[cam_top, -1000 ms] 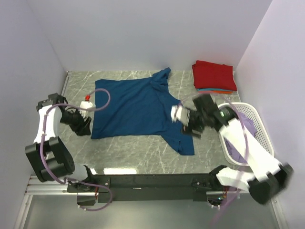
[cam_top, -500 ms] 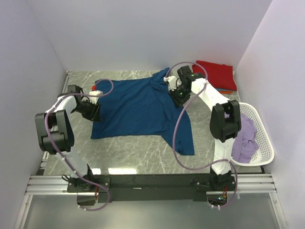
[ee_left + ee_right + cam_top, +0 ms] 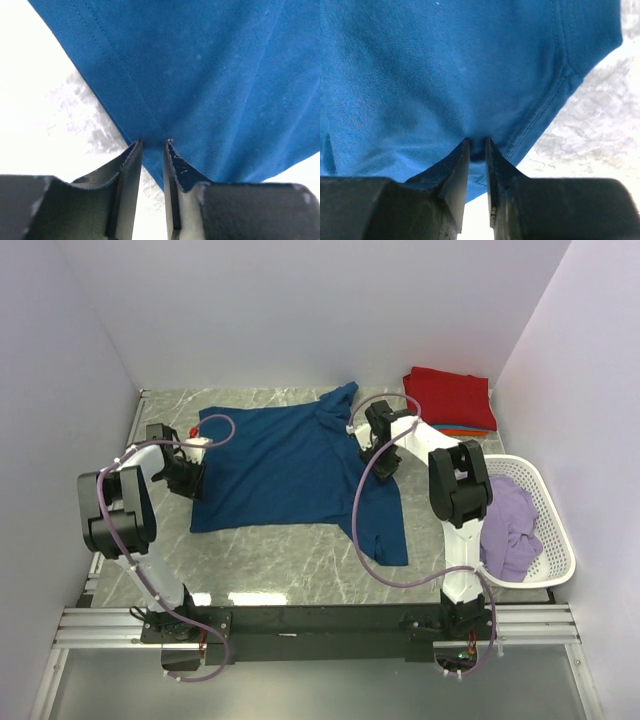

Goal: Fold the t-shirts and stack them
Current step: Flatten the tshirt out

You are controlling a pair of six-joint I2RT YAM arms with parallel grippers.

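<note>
Blue t-shirt (image 3: 285, 465) lies spread on the desk (image 3: 260, 562); my left pincer (image 3: 152, 144) and right pincer (image 3: 477, 141) each pinch its edge, nearly closed.

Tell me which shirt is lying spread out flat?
The blue t-shirt, spread across the middle. The red shirt sits folded in the far right corner, and the purple one is bunched in the white basket.

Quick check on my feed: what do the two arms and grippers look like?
The left arm and right arm are white links with black joints, each trailing a loose purple cable. The left gripper and right gripper have black wedge-shaped fingers tapering to narrow tips.
</note>
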